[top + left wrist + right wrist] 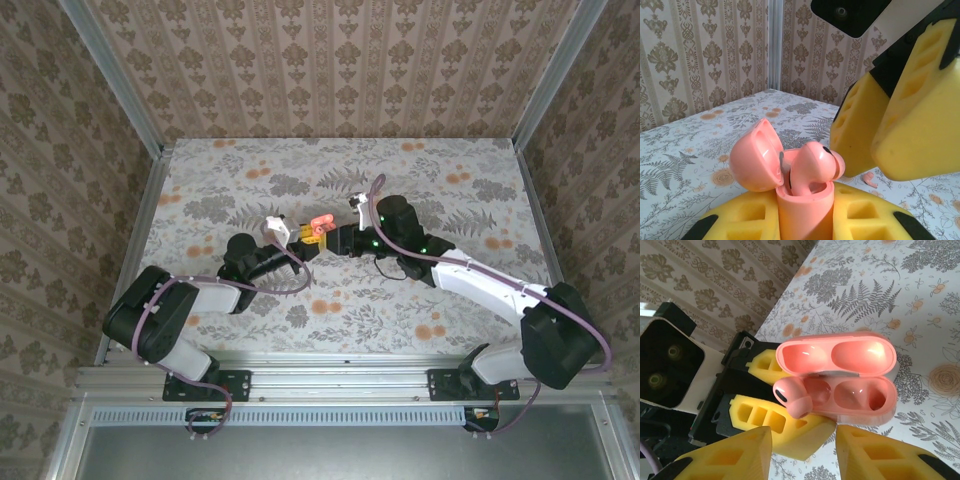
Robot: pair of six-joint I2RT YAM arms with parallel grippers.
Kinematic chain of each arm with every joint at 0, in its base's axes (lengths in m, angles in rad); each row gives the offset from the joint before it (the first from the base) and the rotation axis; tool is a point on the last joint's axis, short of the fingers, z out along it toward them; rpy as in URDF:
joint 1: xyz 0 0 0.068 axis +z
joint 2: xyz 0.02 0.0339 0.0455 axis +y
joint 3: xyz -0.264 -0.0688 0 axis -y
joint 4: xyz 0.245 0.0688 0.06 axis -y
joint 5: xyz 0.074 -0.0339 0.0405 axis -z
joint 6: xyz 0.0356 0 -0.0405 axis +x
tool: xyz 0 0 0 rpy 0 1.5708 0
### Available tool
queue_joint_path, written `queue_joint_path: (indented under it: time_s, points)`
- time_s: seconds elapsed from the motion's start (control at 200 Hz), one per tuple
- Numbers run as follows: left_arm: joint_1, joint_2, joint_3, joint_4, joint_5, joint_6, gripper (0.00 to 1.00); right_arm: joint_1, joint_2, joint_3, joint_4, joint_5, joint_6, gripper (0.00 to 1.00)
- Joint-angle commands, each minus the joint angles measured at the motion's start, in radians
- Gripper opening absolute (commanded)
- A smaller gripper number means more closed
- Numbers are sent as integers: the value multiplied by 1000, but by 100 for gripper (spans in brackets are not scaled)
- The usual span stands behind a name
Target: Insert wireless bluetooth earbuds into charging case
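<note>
Floral table (200, 190), left pincer (805, 222) clamping case (860, 357), right pincer (805, 452) apparently parted

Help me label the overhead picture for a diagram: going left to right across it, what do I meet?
Left arm → left tool → open coral-pink charging case that it grips → right tool → right arm

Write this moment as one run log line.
left gripper: shut on pink case, lid open | right gripper: jaws apart, holding nothing | pink earbud: tilted in one slot | other slot: empty
</note>
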Motion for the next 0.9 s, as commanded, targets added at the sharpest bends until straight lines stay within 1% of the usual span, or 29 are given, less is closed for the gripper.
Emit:
queue_joint_path:
  time_s: [0.0,0.245,0.895]
  points:
    - [8,-26,13,32,2,-11,10,-4,38,38,37,-17,23,39]
    - [8,-29,10,32,1,-15,10,-5,54,54,41,13,17,34]
    - [7,-35,-2,26,-3,-14,10,-11,17,31,55,104,28,33]
